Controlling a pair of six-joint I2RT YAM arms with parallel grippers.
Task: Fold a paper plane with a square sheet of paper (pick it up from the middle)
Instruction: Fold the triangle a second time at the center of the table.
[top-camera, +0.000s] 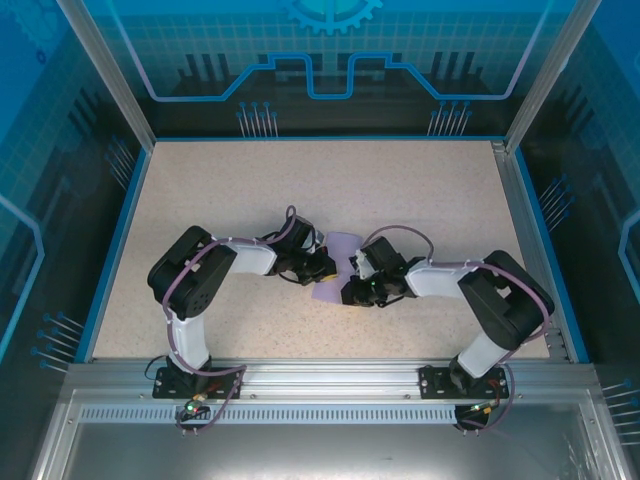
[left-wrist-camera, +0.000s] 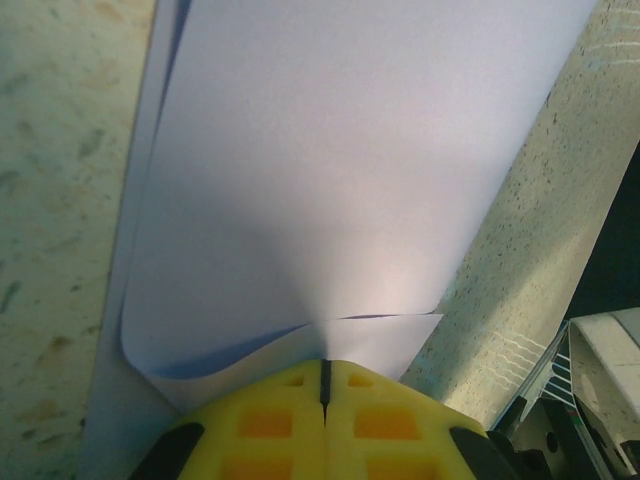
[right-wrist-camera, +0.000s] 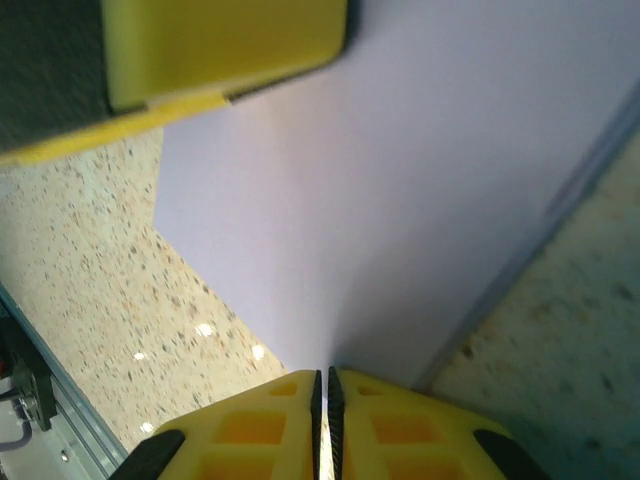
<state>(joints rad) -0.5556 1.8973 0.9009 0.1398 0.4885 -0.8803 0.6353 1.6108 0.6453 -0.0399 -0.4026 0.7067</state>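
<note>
Lavender paper sits at the middle of the speckled table (top-camera: 400, 190), pinched from the left.

On the left, the left arm (top-camera: 190, 285) rises from its base at the near edge, bends at the elbow and reaches its forearm rightward toward the centre. The left gripper (top-camera: 320, 272) meets the sheet of paper (top-camera: 338, 262) on its left side. In the left wrist view the yellow fingers (left-wrist-camera: 270, 420) are pressed together, clamping the sheet's near edge (left-wrist-camera: 340, 180). The paper fans away from them in a broad, bowed surface. A second layer shows along its left side and curls under near the fingertips.

On the right, the right arm (top-camera: 500, 300) mirrors that pose, elbow out to the right and forearm pointing left. The right gripper (top-camera: 352, 290) is at the sheet's near-right part. In the right wrist view its fingers (right-wrist-camera: 250, 430) are drawn almost flush, at the paper's edge (right-wrist-camera: 400, 200). The left gripper's yellow finger (right-wrist-camera: 220, 50) hangs over the sheet's left side.
</note>
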